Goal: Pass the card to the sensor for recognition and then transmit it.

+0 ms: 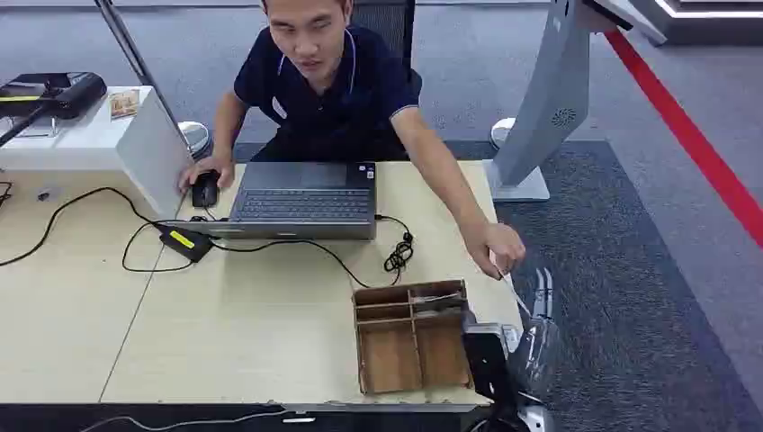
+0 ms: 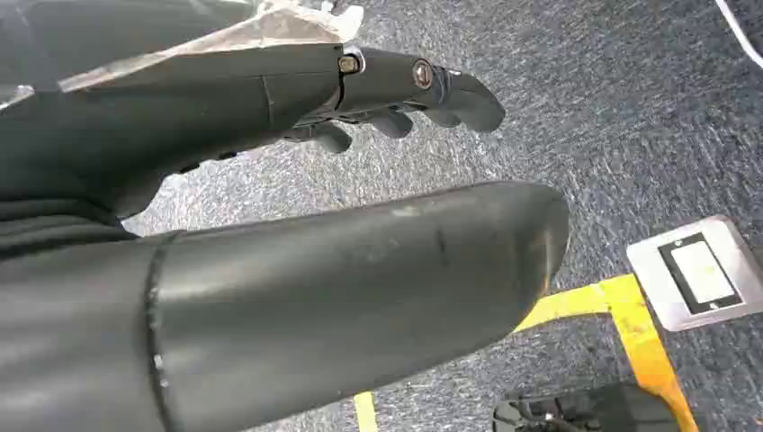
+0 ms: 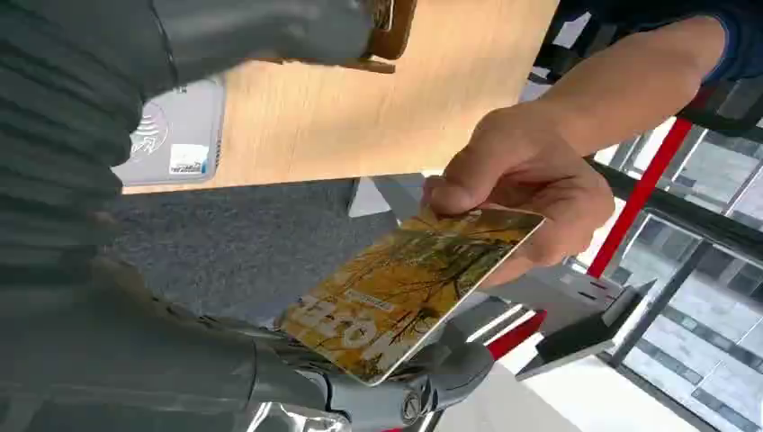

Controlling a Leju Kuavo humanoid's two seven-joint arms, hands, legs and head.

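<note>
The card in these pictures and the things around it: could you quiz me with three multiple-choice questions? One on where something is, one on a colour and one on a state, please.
1. Where does the person's free hand rest?
A. On the laptop keys
B. On the mouse
C. In the wooden tray

2. What colour is most of the card?
A. Yellow-orange
B. Blue
C. Plain white

3. How is the card held just now?
A. It lies flat on the table
B. It stands in the wooden tray
C. The person's other hand pinches one end while it lies against the right hand's fingers

Answers: B, as the head view shows that hand over the black mouse. A, as the right wrist view shows an autumn-toned picture on the card. C, as the right wrist view shows both touching the card, off the table.
</note>
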